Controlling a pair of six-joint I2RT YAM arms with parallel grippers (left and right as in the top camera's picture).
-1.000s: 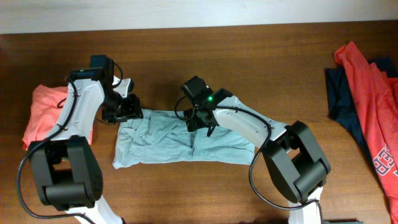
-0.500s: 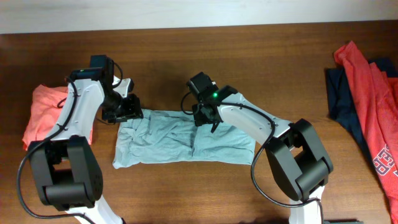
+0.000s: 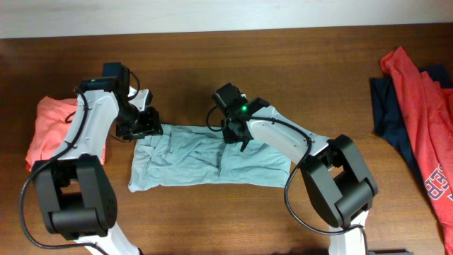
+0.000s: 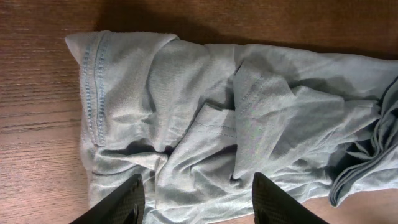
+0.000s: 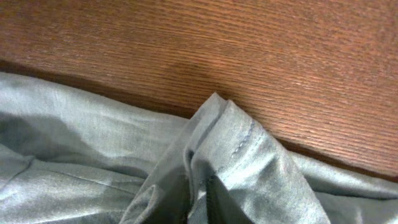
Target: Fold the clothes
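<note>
The pale grey-blue T-shirt (image 3: 212, 159) lies crumpled in a long strip across the middle of the wooden table (image 3: 297, 64). My left gripper (image 3: 145, 126) hovers at the shirt's upper left corner. In the left wrist view it (image 4: 198, 205) is open, and its black fingertips (image 4: 118, 202) straddle wrinkled cloth (image 4: 205, 124) without pinching it. My right gripper (image 3: 236, 134) sits on the shirt's top edge near the middle. In the right wrist view a stitched hem fold (image 5: 236, 155) rises in a pinched ridge, and the cloth hides the fingers.
A coral-orange shirt (image 3: 49, 127) lies folded at the left, partly under my left arm. A red shirt with white print (image 3: 425, 134) lies over a navy one (image 3: 388, 106) at the right edge. The wall runs along the table's far side.
My right gripper slid a little right along the shirt's top edge and closed on a fold of the hem. The left arm has not moved.
</note>
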